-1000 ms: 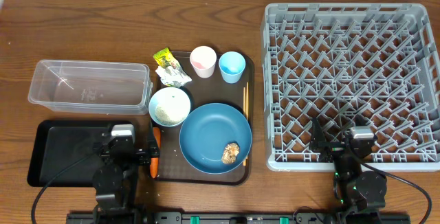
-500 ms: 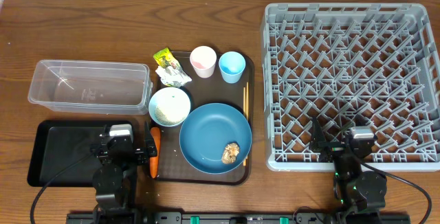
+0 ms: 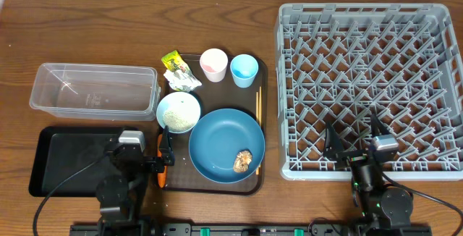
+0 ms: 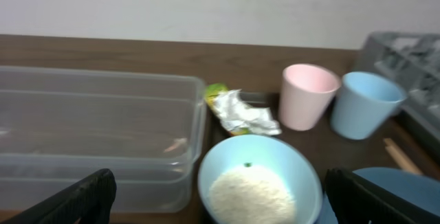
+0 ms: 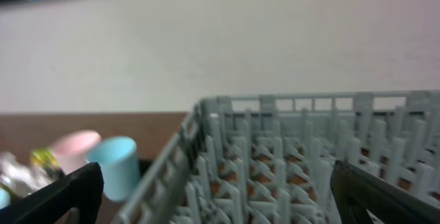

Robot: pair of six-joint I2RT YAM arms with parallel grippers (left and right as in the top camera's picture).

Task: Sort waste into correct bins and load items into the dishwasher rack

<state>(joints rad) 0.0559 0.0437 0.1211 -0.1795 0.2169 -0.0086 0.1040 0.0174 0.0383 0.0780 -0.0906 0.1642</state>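
Rice [image 3: 176,120] sits in bowl [image 3: 190,103], brown lump [image 3: 243,161] on plate [image 3: 217,138].

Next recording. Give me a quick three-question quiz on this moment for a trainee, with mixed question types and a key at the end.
1. True or false: the dishwasher rack holds no dishes yet.
2. What lies on the blue plate? A) a carrot B) a brown food lump C) a tissue
3. Which stands nearer the rack: the pink cup or the light blue cup?

Key: 1 true; 2 B; 3 the light blue cup.
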